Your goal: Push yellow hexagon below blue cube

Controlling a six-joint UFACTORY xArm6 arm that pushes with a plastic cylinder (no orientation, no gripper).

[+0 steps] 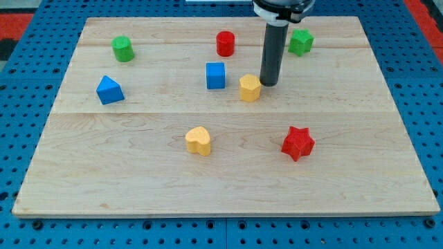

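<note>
My tip (268, 84) — against yellow hexagon (250, 88)

The rod is cut off by the view's top edge, so only its lower stretch and a piece of the collar above it are seen. The left edge of the green star block (300, 41) is in view beside the rod. Whether my tip (268, 84) touches the yellow hexagon (250, 88) just beside it cannot be told.
</note>
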